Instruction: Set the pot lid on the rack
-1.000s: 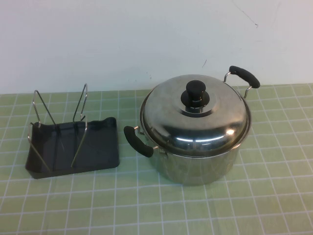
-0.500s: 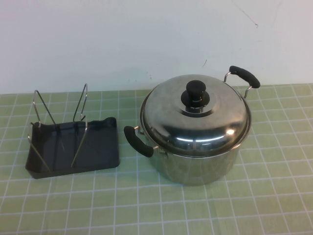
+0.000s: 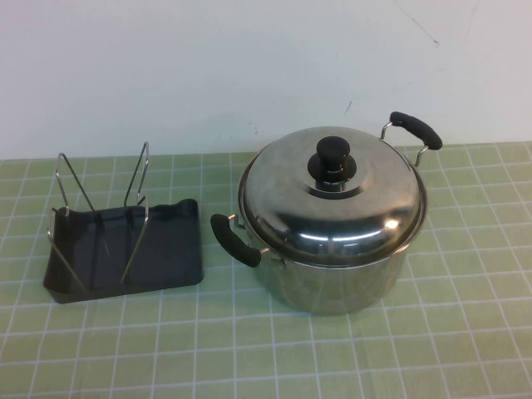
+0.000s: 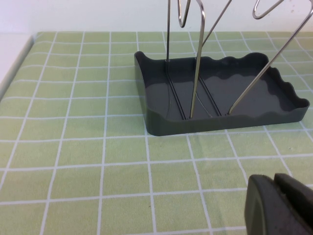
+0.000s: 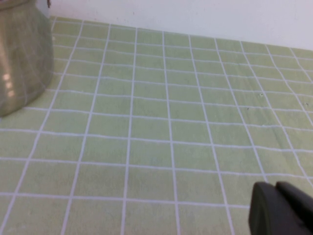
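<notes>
Nothing shifted over the last second: round domed shiny steel pot lid still seated on deep steel pot, well apart from small black plastic rack with wire uprights on green tiled bench. Left pincer near rack, pressed together; right pincer likewise, low over bare bench. Task not begun.

Only the tips of the robot show. The left tool is a matte black, rounded block with a thin seam running between its two halves. The right tool looks the same: dark, smooth plastic with soft edges and one narrow dividing line.
</notes>
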`<state>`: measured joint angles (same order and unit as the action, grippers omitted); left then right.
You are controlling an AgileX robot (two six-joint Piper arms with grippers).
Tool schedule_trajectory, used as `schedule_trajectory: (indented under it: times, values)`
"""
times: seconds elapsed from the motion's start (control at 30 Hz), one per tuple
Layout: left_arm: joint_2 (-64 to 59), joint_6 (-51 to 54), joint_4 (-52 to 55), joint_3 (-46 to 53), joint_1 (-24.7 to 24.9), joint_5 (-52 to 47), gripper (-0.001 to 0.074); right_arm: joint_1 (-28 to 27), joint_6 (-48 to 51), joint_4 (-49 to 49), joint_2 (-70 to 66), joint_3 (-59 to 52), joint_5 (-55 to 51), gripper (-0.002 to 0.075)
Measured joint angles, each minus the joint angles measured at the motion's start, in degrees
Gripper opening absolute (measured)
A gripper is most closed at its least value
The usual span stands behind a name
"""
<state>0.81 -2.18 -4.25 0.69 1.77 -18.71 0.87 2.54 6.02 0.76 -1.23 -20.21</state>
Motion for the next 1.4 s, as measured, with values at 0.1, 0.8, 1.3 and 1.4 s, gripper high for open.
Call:
schedule_trajectory:
  times: [0.1, 0.8, 1.3, 1.4]
  values:
    - [0.0, 0.0, 0.0, 0.0, 0.0, 0.0, -0.0003, 0.0, 0.0, 0.0, 0.0, 0.0, 0.1, -0.0001]
    - [0.0, 0.1, 0.4, 0.5, 0.0, 48.8, -0.0003, 0.0, 0.0, 0.1, 0.0, -0.4, 44.3, -0.0001]
    - [0.0, -6.6, 0.2, -0.3, 0.0, 58.0, -0.0003, 0.0, 16.8, -16.6, 0.0, 6.6, 50.6, -0.0001]
    - [0.0, -9.2, 2.0, -4.2, 0.0, 49.1, -0.0003, 0.0, 22.7, -16.6, 0.0, 12.8, 43.2, -0.0001]
